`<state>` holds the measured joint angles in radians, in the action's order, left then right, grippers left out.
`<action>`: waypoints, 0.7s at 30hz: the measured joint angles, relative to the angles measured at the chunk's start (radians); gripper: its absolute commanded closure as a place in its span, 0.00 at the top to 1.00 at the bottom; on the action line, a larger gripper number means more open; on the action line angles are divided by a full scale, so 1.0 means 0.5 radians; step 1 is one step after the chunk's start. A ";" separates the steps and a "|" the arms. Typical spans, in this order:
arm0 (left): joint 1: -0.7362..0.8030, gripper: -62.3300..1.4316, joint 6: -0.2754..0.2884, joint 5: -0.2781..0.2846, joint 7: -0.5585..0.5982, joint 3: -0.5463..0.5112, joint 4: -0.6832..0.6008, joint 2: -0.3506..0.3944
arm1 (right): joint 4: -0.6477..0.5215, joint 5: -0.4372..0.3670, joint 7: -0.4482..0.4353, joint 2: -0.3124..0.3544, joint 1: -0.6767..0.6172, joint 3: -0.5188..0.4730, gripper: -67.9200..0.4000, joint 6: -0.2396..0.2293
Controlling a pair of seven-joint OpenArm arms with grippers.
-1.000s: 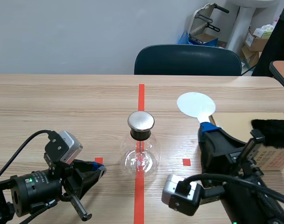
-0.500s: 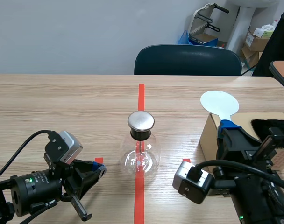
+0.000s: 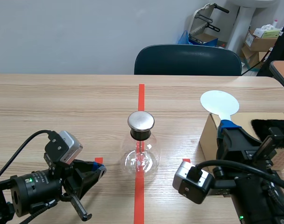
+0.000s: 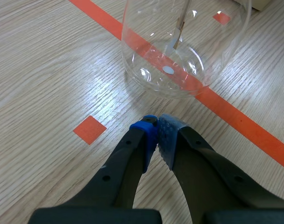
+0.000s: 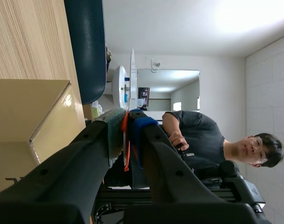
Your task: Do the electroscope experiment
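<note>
The electroscope, a clear glass flask [image 3: 141, 156] with a metal cap [image 3: 141, 121], stands on the red tape line at the table's middle. My left gripper [image 3: 99, 169] rests low on the table to its left, shut on nothing; in the left wrist view its pads [image 4: 166, 134] meet just short of the flask [image 4: 179, 51]. My right gripper [image 3: 224, 125] is shut on the handle of a white round paddle [image 3: 219, 101], held flat over the cardboard box [image 3: 208, 137]. The right wrist view shows the paddle [image 5: 132, 74] edge-on beyond the gripper [image 5: 128, 116].
The cardboard box [image 5: 25, 107] lies at the right with a black furry cloth [image 3: 273, 128] on it. A dark chair [image 3: 188, 59] stands behind the far table edge. A person [image 5: 198, 140] is in the background of the right wrist view.
My right gripper carried the white paddle to the right, from the box's left edge to over the box, then stayed there. The left arm has not moved.
</note>
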<state>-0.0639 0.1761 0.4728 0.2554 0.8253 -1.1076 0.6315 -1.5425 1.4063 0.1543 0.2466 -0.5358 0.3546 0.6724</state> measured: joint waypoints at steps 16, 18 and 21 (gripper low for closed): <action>0.000 0.09 0.000 0.000 0.000 0.000 0.000 0.000 | 0.000 0.000 -0.036 0.000 0.000 0.000 0.02 0.000; 0.000 0.09 0.000 0.000 0.000 0.000 0.000 0.000 | 0.000 0.000 -0.036 0.000 0.000 0.000 0.02 0.000; 0.000 0.09 0.000 0.000 0.000 0.000 0.000 0.000 | 0.000 0.000 -0.036 0.000 0.000 0.000 0.02 0.000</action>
<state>-0.0639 0.1761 0.4728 0.2554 0.8253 -1.1076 0.6315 -1.5425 1.4063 0.1364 0.2466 -0.5358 0.3546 0.6724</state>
